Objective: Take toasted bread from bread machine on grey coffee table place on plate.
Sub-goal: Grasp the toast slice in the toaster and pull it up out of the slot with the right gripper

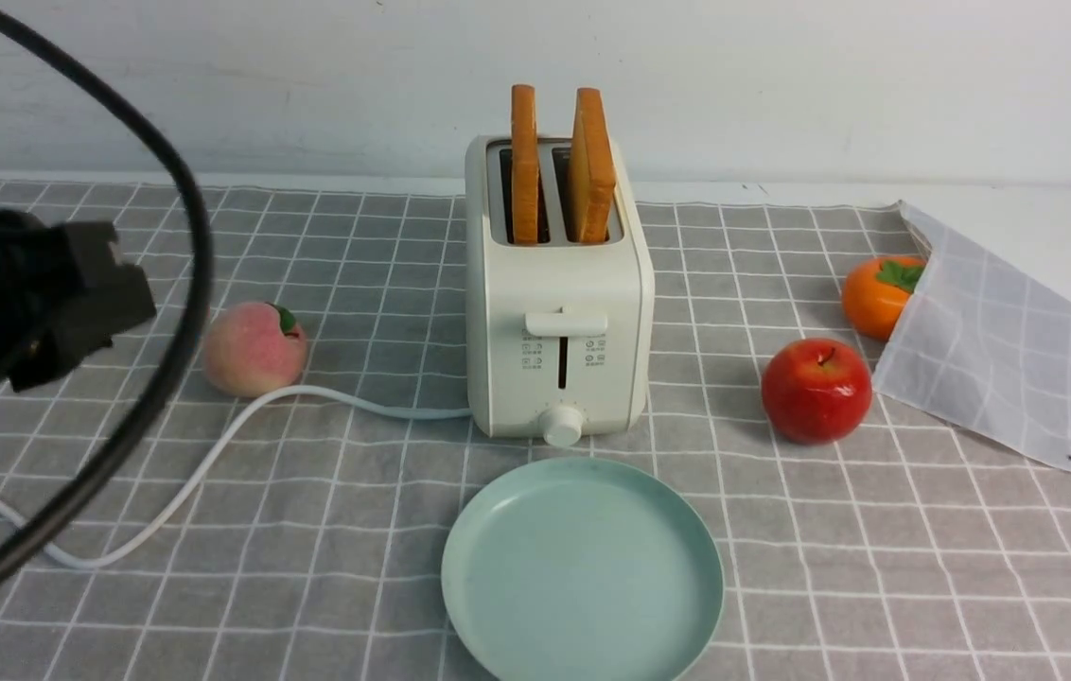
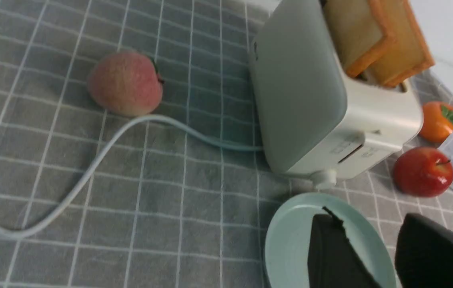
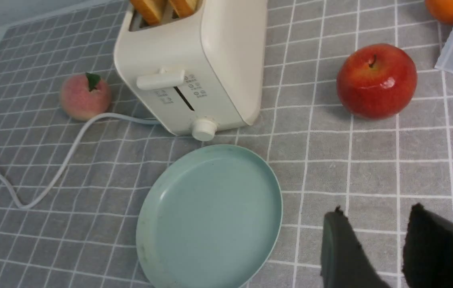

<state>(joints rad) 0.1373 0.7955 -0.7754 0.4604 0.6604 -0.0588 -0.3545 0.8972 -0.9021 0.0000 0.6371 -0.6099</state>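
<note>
Two slices of toast [image 1: 524,170] [image 1: 592,170] stand on edge in the two slots of a cream-white toaster [image 1: 559,322], their upper parts sticking out above its top. The toaster's lever [image 1: 566,324] and round knob [image 1: 562,426] face us. Just in front of it, on a worktop [image 1: 346,605] covered in grey cloth with a white grid, we see a round, pale green plate [image 1: 583,567] with nothing on it. A white cord [image 1: 214,454] runs from the toaster's left side, curving near a pink peach [image 1: 254,349]. To the right sit a red apple [image 1: 816,391] and, farther back, an orange persimmon [image 1: 879,296] beside a pale translucent sheet [image 1: 1009,350]. Our left fingers [image 2: 340,252] are parted, with a gap between them and nothing held. Our right fingers [image 3: 346,248] are also apart and empty. Both pairs are clear of the toast, which rests in the toaster.
</note>
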